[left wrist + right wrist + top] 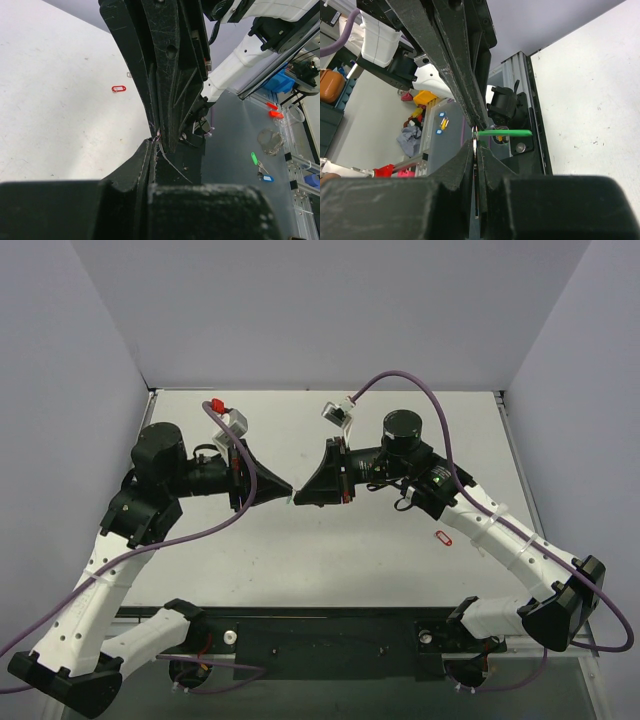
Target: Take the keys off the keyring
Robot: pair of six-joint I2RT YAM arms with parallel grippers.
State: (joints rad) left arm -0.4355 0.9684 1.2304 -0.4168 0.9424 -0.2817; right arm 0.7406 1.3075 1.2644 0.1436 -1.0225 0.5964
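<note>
Green keyring [506, 133] juts out mid-frame where left gripper [152, 143] and right gripper [476, 146], both pressed together, meet; what each pinches is unclear.

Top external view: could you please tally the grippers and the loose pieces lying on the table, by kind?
Grippers: 2, the left gripper and the right gripper
Red oval piece: 1
Total: 3

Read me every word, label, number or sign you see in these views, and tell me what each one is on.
No text can be read.
Green oval plastic fob: edge-on, no writing shows.
Red oval outline piece: too small to tell.
Small blue tag: too small to read.
</note>
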